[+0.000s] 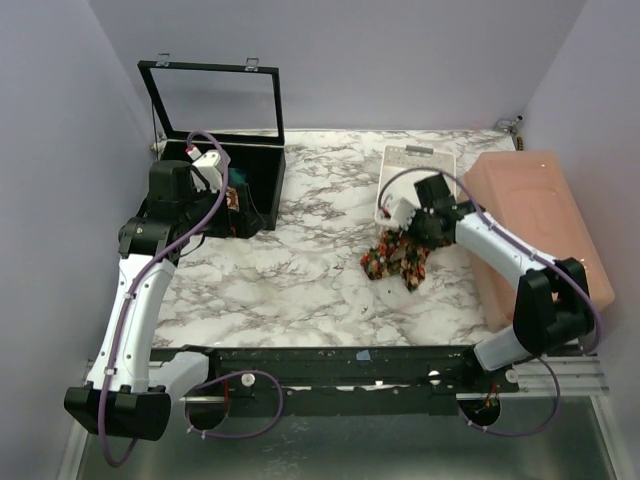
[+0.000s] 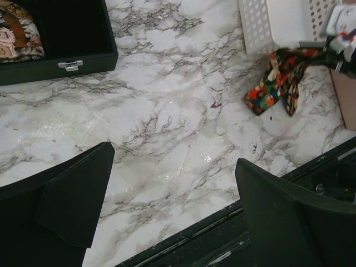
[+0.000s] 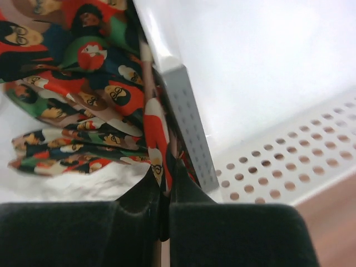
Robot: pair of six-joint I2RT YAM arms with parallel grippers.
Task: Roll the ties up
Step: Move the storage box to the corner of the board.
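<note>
The tie (image 1: 398,258) hangs crumpled and not yet rolled above the marbled surface (image 1: 300,280), just beside the white perforated basket (image 1: 418,172). My right tool (image 3: 164,183) is pressed together on a fold of its soft, smooth, colourfully printed fabric. In the hard black case (image 1: 250,190) a patterned piece (image 2: 19,30) is perhaps an already rolled tie; I cannot be sure. My left tool (image 2: 172,189) is spread wide and empty.
</note>
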